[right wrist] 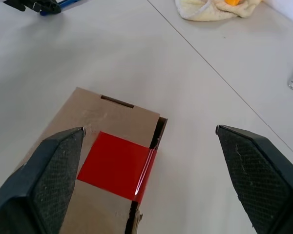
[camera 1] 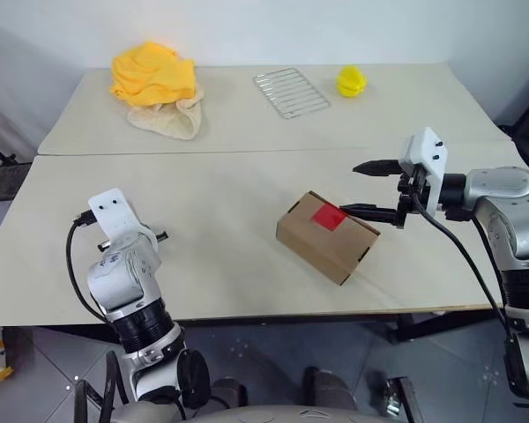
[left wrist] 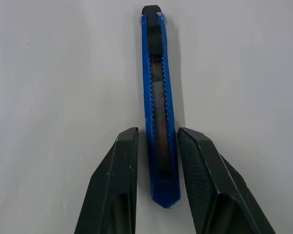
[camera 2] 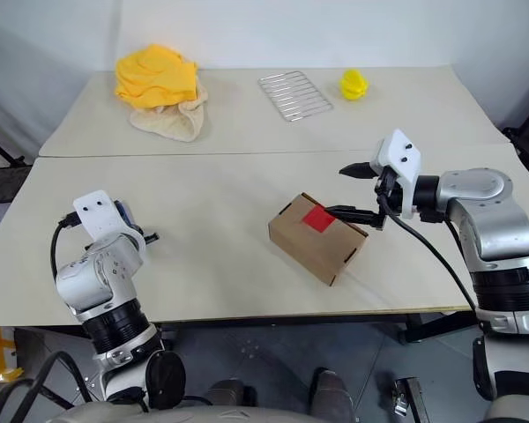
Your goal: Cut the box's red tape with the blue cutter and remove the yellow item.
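- The box (camera 1: 327,236) lies on its side near the middle of the front tabletop (camera 1: 203,203), turned at an angle, with the red tape (camera 1: 328,216) facing up across the flap seam. That leaves the tape open to a blade from above.
- The blue cutter (left wrist: 159,102) lies flat on the tabletop at the robot's left, well apart from the box. Its length runs between the two fingers of the left pincer (left wrist: 158,183), so a simple squeeze has caught its body.
- The left pincer is narrowed around the cutter's lower end, one finger on each side. A thin gap seems to show on either side, but the cutter is clamped.
- The right pincer (camera 1: 368,189) hangs spread wide just over the far end of the box, with the tape between its fingers (right wrist: 49,168) in the right wrist view. It holds nothing, and it looks placed to steady the box for the cut.
- The yellow item is presumably inside the closed box.
- On the far tabletop sit a yellow cloth heap (camera 1: 154,75), a wire rack (camera 1: 291,92) and a small yellow ridged object (camera 1: 351,81).
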You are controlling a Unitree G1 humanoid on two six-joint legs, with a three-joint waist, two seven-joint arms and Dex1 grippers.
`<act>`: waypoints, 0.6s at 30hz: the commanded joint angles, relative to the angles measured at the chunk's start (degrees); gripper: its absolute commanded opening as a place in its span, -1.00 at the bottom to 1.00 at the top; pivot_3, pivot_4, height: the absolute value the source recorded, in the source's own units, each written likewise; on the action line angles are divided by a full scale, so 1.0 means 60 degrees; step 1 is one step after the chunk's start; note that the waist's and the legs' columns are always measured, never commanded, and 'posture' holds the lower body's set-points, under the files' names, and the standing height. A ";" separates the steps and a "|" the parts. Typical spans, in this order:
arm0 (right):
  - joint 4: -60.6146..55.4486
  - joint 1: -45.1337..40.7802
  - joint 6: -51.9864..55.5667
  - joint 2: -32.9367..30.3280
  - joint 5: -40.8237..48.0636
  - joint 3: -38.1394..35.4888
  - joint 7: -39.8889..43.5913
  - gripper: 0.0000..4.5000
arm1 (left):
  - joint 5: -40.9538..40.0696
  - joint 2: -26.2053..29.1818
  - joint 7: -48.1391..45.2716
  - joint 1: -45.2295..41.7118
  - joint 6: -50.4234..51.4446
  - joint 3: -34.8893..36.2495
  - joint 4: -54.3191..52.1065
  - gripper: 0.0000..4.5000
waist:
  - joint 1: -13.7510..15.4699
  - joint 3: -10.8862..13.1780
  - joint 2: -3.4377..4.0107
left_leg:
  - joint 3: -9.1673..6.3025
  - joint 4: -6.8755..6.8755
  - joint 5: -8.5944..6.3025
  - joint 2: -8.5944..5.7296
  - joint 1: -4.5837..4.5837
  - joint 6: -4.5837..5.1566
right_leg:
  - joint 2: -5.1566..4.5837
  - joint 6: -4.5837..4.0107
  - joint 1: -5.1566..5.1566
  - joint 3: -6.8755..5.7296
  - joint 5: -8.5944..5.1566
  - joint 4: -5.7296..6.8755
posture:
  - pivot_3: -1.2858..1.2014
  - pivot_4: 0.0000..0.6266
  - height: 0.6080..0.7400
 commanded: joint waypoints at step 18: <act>-0.0797 0.0254 0.0126 -0.0224 0.0177 -0.0508 -0.0337 1.00 | -0.0808 0.2144 -0.2386 0.1402 0.0838 -0.1244 -0.0154 -0.82 | -0.0076 -0.0005 0.0009 | 0.0032 -0.0007 -0.0005 0.0025 0.0021 -0.0008 | 0.0017 -0.0010 -0.0004 0.0017 0.0000 0.0008 | 0.03 -0.52 1.00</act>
